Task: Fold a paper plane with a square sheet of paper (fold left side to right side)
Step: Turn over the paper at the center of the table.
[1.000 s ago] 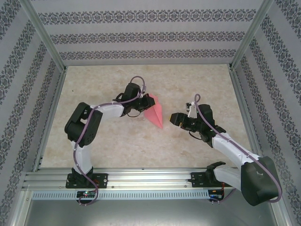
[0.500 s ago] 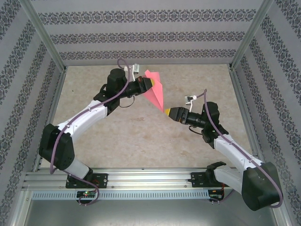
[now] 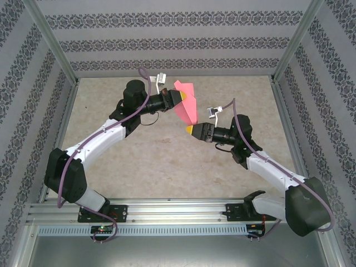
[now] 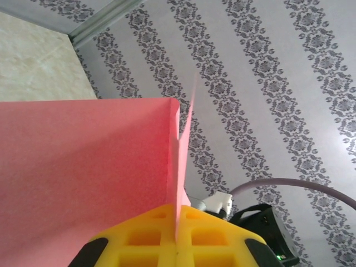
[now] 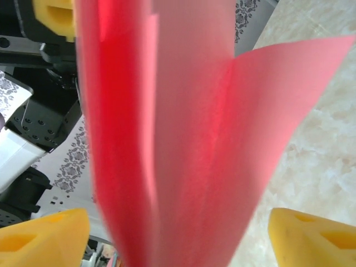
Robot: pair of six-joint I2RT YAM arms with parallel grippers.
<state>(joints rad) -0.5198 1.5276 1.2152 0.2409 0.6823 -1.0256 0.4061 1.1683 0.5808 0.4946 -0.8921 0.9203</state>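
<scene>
A: Where's the paper [image 3: 190, 108]?
B: Held up off the table [image 3: 139, 161], toward the back, about mid-width. Salmon-red, creased, narrowing to a point. From above, the point aims toward the near side, slightly right.
A: Left gripper [image 3: 178, 98]?
B: Clenched on the paper's upper left edge. Its wrist camera has the 2 yellow pads [image 4: 139, 245] pressed together with the paper caught in the seam between them. 1 broad flap spreads flat to the left, and a thinner layer stands edge-on above the seam. Patterned wall [image 4: 278, 83] behind.
A: Right gripper [image 3: 190, 130]?
B: Released. From above, its yellow tip sits just beside the paper's lower point. On its own camera the 2 yellow fingers [image 5: 44, 236] stand wide apart at the bottom corners, with the paper hanging between them.
A: Any contact there?
B: The finger at the lower right corner is clear of the paper. At the other one the paper is blurred, so I can't tell
</scene>
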